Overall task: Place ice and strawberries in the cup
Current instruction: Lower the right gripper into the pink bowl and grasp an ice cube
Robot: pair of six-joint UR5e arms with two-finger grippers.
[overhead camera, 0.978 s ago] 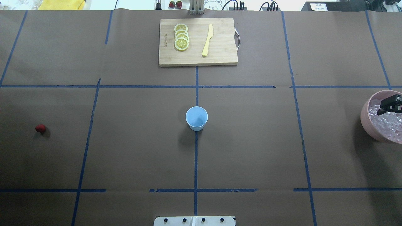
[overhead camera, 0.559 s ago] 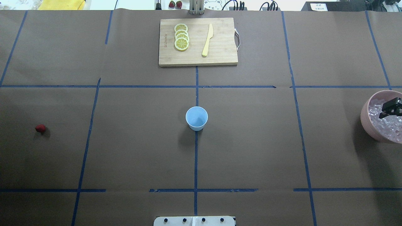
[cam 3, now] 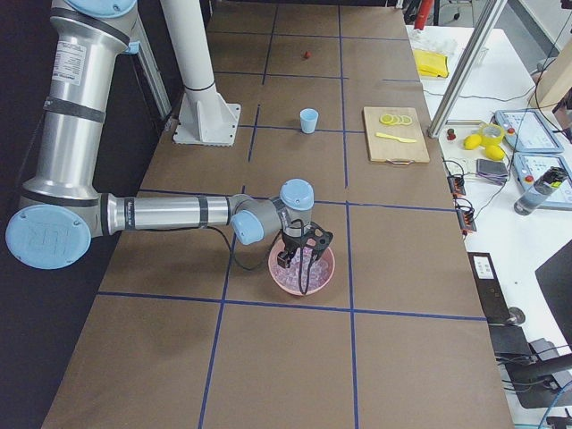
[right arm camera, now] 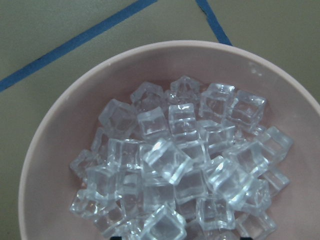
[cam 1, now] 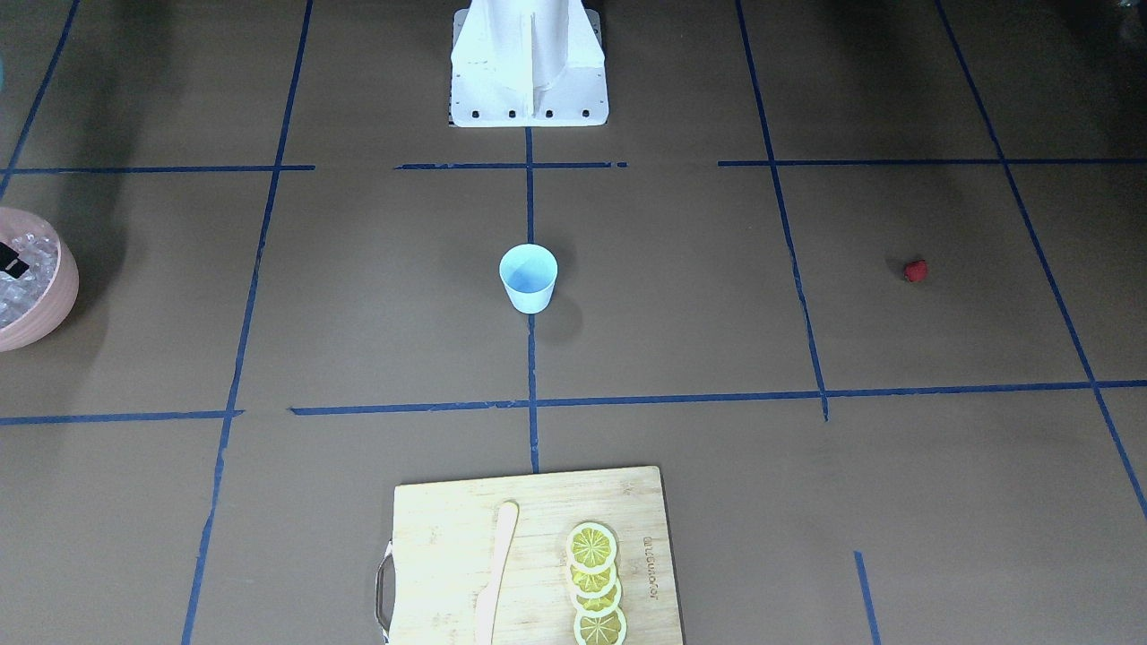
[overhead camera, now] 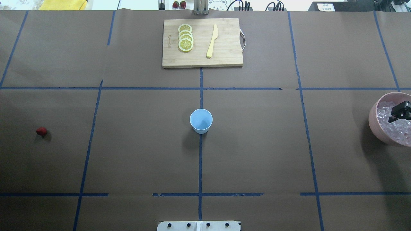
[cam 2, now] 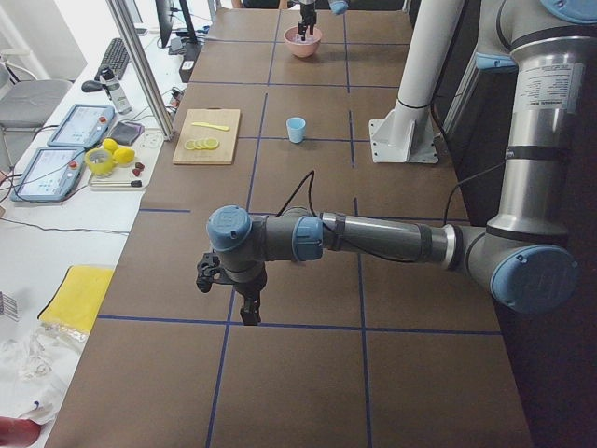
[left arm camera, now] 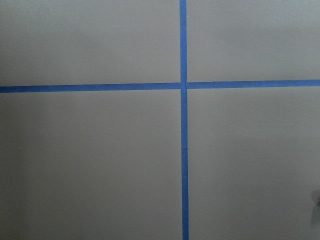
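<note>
Overhead exterior: my right hand [overhead camera: 399, 112] hangs over the pink bowl [overhead camera: 374, 125] at the table's [overhead camera: 257, 154] right edge, above the ice [overhead camera: 390, 125] piled inside. Right wrist view looks straight down into that bowl: clear cubes heaped up, covering most of the bottom. Two dark fingertip bits show at that view's lower edge, set well apart with only loose ice between, so the hand is spread wide and grips no cube. Whether the tips touch the cubes, can't tell.

Cup [overhead camera: 201, 121] stands upright at table centre on a blue tape [overhead camera: 200, 160] line, light blue with a paler rim. Strawberry [overhead camera: 41, 131] lies on the table far left, well apart from the cup.

My left hand [cam 2: 249, 315] shows only in the exterior left view, pointing down above the table near a tape line; it is open wide. Left wrist view: table surface with a tape cross.

Cutting board [overhead camera: 224, 54] sits at the far side, in line with the cup. Lemon slices [overhead camera: 185, 38] overlap in a row on it, yellow knife [overhead camera: 212, 41] beside them.
</note>
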